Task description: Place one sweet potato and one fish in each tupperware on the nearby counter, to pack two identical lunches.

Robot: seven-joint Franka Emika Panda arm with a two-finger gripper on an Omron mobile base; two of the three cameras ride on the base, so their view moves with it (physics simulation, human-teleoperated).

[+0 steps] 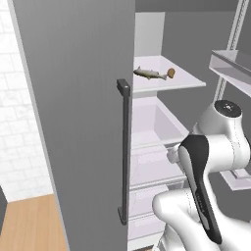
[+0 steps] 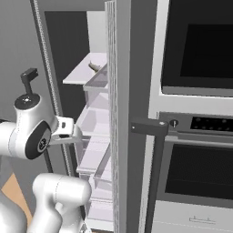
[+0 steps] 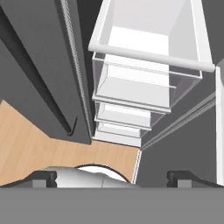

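Pincer (image 3: 111, 177) open; shelf (image 1: 188, 80): one fish (image 1: 149, 73), one sweet potato (image 1: 170, 73).

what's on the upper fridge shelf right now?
On the white fridge shelf: one fish and, beside its right end, one sweet potato. The grey fridge door covers the shelf's left part, so anything there is hidden.

Fish (image 1: 150, 73) beside sweet potato (image 1: 171, 73), touching, on fridge shelf (image 1: 186, 81).

No legible text, labels, brand marks, numbers or signs found on any surface. The oven control panel (image 2: 207, 124) carries small pale markings, too blurred to read.
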